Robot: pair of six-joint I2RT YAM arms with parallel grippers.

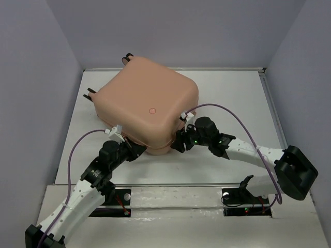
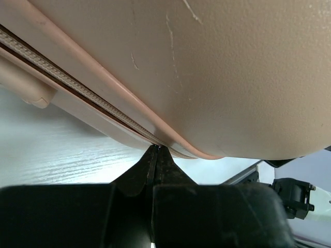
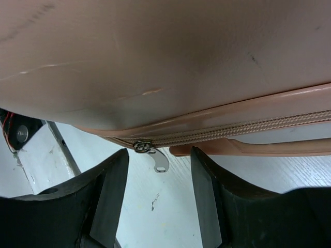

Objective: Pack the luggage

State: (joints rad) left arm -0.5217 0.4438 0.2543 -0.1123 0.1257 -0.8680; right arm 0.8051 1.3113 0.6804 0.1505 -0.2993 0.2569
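The peach-pink luggage (image 1: 147, 103) lies closed on the white table, its round dot (image 1: 152, 110) facing up. My left gripper (image 1: 133, 150) is at its near-left edge. In the left wrist view it (image 2: 156, 150) is shut with its tips on the zipper seam (image 2: 77, 85); no zipper pull shows between them. My right gripper (image 1: 179, 143) is at the near-right edge. In the right wrist view it (image 3: 159, 155) is open, and a silver zipper pull (image 3: 161, 163) hangs between the jaws without touching them, below the zipper (image 3: 248, 129).
The caster wheels (image 1: 126, 56) stick out at the luggage's far and left sides. Grey walls (image 1: 36, 103) enclose the table on three sides. A raised white ledge (image 1: 170, 194) with the arm bases runs along the near edge. Purple cables (image 1: 232, 116) arc over both arms.
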